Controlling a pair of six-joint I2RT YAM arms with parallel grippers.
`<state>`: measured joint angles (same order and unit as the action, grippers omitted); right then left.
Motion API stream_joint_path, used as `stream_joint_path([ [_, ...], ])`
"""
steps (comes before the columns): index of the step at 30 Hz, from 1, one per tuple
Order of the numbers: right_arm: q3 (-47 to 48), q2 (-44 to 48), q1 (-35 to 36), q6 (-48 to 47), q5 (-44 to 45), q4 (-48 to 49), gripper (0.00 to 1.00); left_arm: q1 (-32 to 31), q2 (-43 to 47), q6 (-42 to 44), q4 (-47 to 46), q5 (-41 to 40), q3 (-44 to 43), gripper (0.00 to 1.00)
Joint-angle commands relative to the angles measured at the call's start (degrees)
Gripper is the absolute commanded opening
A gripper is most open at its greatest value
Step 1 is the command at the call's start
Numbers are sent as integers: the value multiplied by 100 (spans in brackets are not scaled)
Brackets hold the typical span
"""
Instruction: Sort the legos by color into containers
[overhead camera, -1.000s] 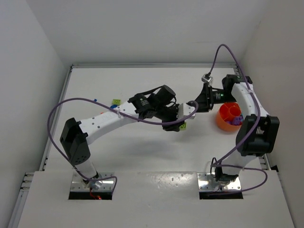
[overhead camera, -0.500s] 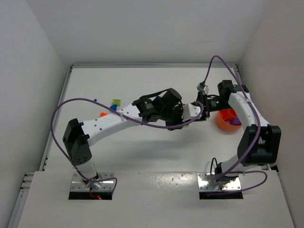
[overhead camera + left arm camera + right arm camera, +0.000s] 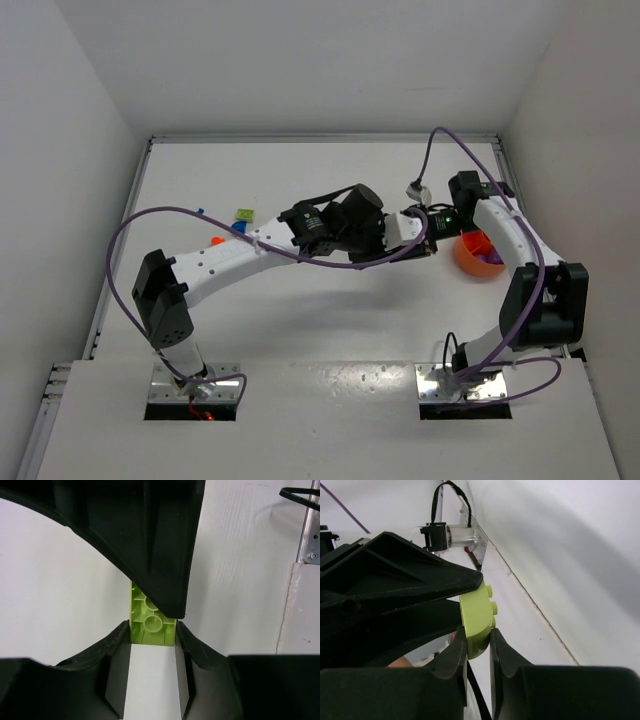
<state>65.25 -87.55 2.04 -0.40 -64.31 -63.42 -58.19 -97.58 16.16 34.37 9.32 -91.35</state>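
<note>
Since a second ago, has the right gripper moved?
Yes: the right gripper moved slightly left and toward the near side, away from the table's back edge.

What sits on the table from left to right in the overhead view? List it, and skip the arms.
blue brick → orange brick → loose lime brick → orange tub

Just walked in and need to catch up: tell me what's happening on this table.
Both arms meet mid-table over one lime green lego. The left tool grips it and the right tool is clamped on the same brick, which looks like a handover. The orange tub sits beside the right arm, purple pieces inside. A few loose legos lie further left.
</note>
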Motion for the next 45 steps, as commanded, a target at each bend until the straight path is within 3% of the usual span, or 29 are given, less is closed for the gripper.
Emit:
stream_joint_path([
  [1, 110, 62, 51, -83, 68, 137, 5, -52, 143, -113, -299, 26, -234, 26],
  [4, 242, 62, 51, -152, 174, 137, 0, -52, 196, -113, -299, 87, -173, 36],
  [7, 549, -60, -81, -363, 305, -143, 0, -52, 353, -166, -299, 87, 29, 61],
  [9, 874, -61, -195, -592, 664, -293, 0, -52, 467, -236, -299, -26, 249, 97],
  [10, 988, -61, -196, -662, 805, -433, 0, -52, 599, -358, -299, -27, 328, 100],
  [16, 2077, -473, -792, -1321, 2298, -952, 0, 580, 1205, -746, -27, -97, 820, 100],
  [19, 2771, -833, -1223, -1620, 3736, -1005, 0, 993, 1575, -746, 35, 70, 1179, 100],
  [26, 4739, -1993, -2032, -2956, 5418, -1498, 0, 1556, 1751, -754, 96, 359, 1778, 100],
  [29, 5320, -2405, -2103, -3385, 5841, -1700, 0, 1785, 1751, -886, -79, 709, 2032, 100],
  [34, 5445, -2758, -2164, -3773, 6368, -1700, 0, 2066, 1751, -887, -132, 1150, 2201, 100],
  [45, 5621, -3357, -2164, -3958, 6607, -1700, 0, 2585, 1804, -773, -132, 1581, 2472, 100],
])
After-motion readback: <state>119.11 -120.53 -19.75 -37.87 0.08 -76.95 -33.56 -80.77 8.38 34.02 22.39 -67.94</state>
